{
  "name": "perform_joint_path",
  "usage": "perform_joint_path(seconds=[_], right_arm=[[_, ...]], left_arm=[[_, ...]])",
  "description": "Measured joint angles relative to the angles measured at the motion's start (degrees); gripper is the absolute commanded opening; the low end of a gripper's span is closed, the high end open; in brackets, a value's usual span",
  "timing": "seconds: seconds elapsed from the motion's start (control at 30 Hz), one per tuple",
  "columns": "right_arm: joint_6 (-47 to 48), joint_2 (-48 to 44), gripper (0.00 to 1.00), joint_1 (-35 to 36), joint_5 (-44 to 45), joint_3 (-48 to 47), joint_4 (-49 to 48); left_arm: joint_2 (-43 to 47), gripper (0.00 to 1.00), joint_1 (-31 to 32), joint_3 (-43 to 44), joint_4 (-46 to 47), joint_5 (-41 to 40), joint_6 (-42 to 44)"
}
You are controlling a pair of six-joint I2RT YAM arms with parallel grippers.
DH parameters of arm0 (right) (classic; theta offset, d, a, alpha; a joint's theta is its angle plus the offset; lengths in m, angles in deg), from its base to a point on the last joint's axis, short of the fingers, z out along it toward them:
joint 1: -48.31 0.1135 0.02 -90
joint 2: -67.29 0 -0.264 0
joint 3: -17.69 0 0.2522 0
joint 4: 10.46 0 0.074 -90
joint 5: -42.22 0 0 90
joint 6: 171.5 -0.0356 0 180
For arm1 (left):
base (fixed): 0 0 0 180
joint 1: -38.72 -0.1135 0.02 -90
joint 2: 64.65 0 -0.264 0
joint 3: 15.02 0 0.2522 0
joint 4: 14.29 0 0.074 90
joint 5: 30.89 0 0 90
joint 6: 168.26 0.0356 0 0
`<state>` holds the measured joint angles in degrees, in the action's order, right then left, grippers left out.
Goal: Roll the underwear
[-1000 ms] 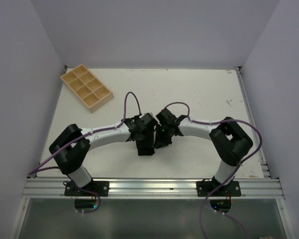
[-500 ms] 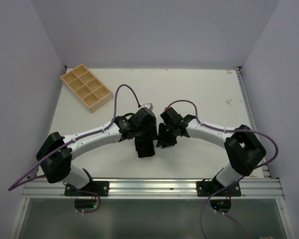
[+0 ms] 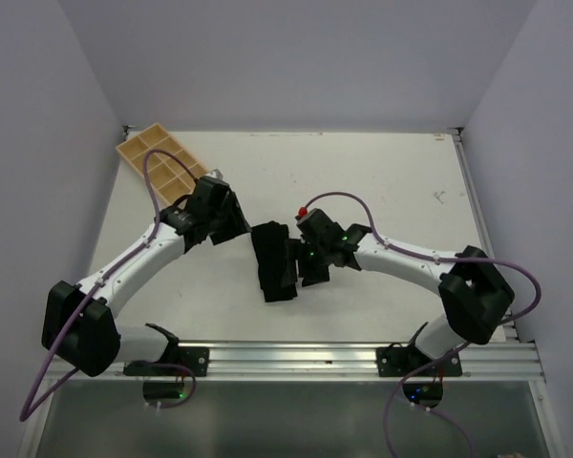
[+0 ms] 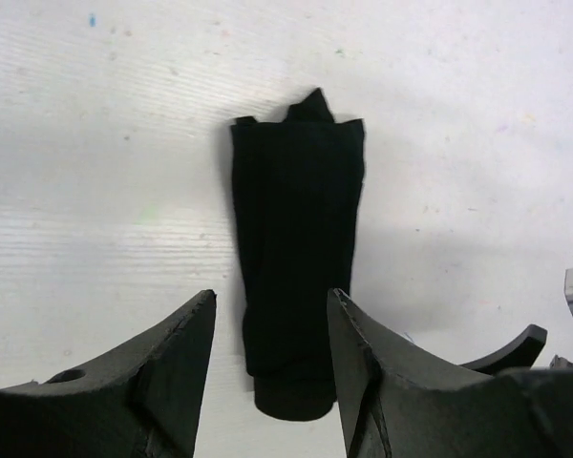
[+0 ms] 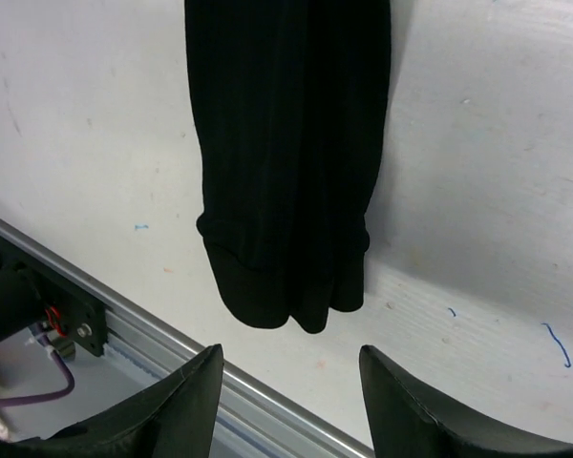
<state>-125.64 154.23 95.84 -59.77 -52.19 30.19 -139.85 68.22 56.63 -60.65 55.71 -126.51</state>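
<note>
The underwear [image 3: 274,261] is a black fabric strip folded long and narrow, lying flat on the white table near the front middle. My left gripper [image 3: 231,223] is open and empty, up and to the left of it and apart from it. In the left wrist view the underwear [image 4: 296,248] lies ahead beyond the open left gripper [image 4: 271,296], its near end a thick rounded fold. My right gripper [image 3: 300,263] is open and empty, close beside the underwear's right edge. In the right wrist view the underwear [image 5: 286,143] lies ahead of the open right gripper [image 5: 289,351].
A wooden compartment tray [image 3: 151,160] sits at the back left, partly behind the left arm. An aluminium rail [image 3: 286,359] runs along the table's front edge and shows in the right wrist view [image 5: 124,307]. Grey walls stand on three sides.
My left arm has swung left and back off the underwear, uncovering it. My right gripper has shifted slightly left and stays beside the underwear. The underwear lies as before.
</note>
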Motion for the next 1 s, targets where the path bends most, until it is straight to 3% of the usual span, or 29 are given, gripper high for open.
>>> perform_joint_path(seconds=[0.17,0.37,0.5,0.77,1.0], right_arm=[[0.1,5.9,0.62,1.6,0.5,-3.3,0.0],[0.3,10.3,0.58,2.1,2.0,-7.0,0.7],[0.3,10.7,0.52,2.1,2.6,-7.5,1.3],[0.3,10.7,0.57,2.5,2.6,-7.1,2.0],[0.0,10.7,0.53,3.8,2.6,-5.6,1.9]], left_arm=[[-1.2,0.54,-4.3,-2.9,-0.4,3.1,1.6],[-3.3,0.54,-4.9,-3.4,-1.0,5.1,3.2],[-3.4,0.54,-5.1,-3.4,-1.0,5.5,3.9],[-4.7,0.53,-5.1,-3.4,-0.9,6.2,4.5],[-6.1,0.53,-5.1,-3.4,-0.7,6.5,4.5]])
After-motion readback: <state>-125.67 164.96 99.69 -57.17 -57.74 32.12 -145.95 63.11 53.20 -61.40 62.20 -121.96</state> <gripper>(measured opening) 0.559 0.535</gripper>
